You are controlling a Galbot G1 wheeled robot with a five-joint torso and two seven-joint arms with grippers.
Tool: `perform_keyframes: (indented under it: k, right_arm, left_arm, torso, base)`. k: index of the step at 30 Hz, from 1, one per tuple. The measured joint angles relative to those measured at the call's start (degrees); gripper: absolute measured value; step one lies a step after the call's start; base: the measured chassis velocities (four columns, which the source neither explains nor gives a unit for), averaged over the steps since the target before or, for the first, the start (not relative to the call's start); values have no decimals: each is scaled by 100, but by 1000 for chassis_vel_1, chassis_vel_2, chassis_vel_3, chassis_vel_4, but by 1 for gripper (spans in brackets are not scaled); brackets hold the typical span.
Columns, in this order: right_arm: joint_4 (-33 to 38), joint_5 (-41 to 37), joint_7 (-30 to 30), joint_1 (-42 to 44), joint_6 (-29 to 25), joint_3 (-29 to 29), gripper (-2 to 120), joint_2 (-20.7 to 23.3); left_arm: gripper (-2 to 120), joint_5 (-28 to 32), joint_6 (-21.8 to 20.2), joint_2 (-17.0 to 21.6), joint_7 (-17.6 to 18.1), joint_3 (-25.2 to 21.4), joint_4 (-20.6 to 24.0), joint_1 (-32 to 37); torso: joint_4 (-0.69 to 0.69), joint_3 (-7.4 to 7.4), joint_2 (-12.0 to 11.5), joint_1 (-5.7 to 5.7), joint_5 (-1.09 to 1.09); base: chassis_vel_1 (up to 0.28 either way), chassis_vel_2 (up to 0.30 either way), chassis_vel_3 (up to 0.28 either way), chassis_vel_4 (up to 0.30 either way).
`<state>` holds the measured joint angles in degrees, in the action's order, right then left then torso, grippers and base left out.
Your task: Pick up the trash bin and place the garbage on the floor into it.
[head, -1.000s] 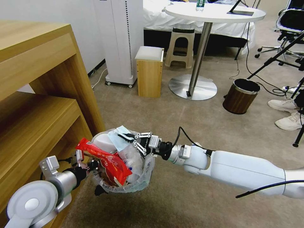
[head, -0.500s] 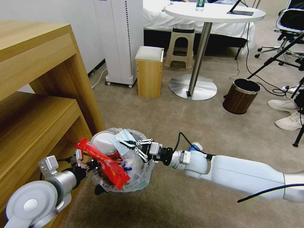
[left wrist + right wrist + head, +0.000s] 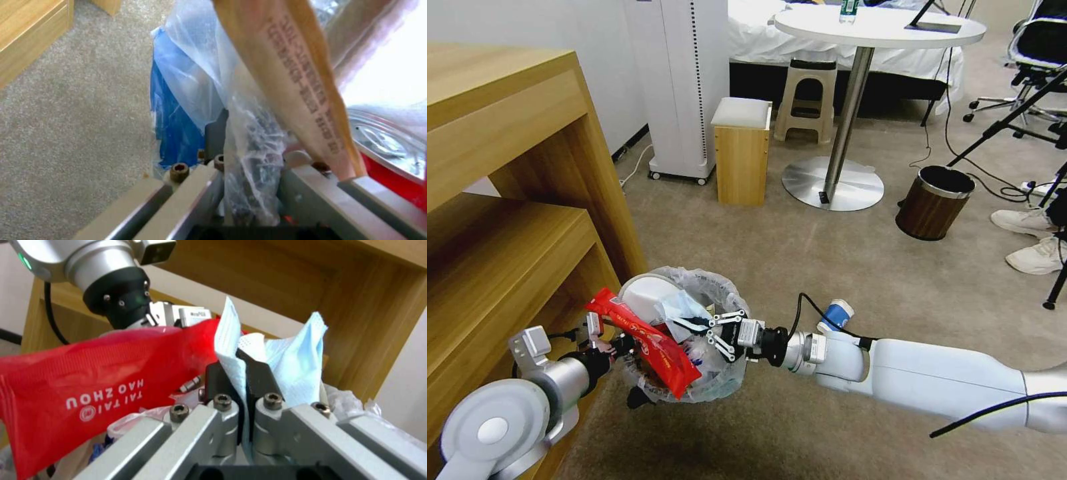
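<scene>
Low in the lower-left of the head view: the trash bin [image 3: 684,347], overfilled, raised off the floor [image 3: 800,253] beside the wooden shelf unit [image 3: 507,220]. Left gripper [image 3: 602,341] at the bin's near-left rim, its fingertips masked by the red wrapper [image 3: 650,347] lying across the top. Right gripper [image 3: 688,325] reaching in from the right, pinched on a pale blue face mask [image 3: 677,308] above the bin's mouth. White bowl-shaped piece [image 3: 644,297] at the back of the heap; most other contents too jumbled to sort. Blue paper cup [image 3: 836,313] on the carpet just behind the right arm, lower part cut off by it. Brown wood-grain bin [image 3: 934,202] well apart, right of centre.

Left wrist view: left gripper [image 3: 249,186] closed on the crinkled plastic liner [image 3: 253,150] and the dark rim beneath it; blue side of the bin [image 3: 171,133] at centre-left, tan wrapper underside [image 3: 302,83] slanting across the upper right, red tub with a clear plastic lid at right edge, partly cut off.

Right wrist view: black pads [image 3: 258,380] pressed together on the mask [image 3: 293,363], centre; wrapper [image 3: 89,390] spread over the left half; left arm's wrist at upper left.
</scene>
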<state>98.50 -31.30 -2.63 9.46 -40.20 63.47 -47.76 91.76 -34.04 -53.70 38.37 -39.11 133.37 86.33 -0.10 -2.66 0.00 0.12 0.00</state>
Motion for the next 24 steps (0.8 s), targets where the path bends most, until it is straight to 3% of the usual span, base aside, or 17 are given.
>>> perform_keyframes:
  k: [5, 24]
  right_arm:
    - [-44, 77, 127, 15, 1, -18, 3, 33]
    - [-99, 206, 366, 73, 29, -161, 70, 61]
  left_arm:
    - [0, -4, 1, -13, 0, 13, 18, 16]
    - [0, 15, 11, -23, 9, -17, 146, 115]
  torso:
    - [0, 0, 0, 0, 0]
    - [0, 0, 0, 0, 0]
  base:
    - [0, 0, 0, 0]
    - [0, 0, 0, 0]
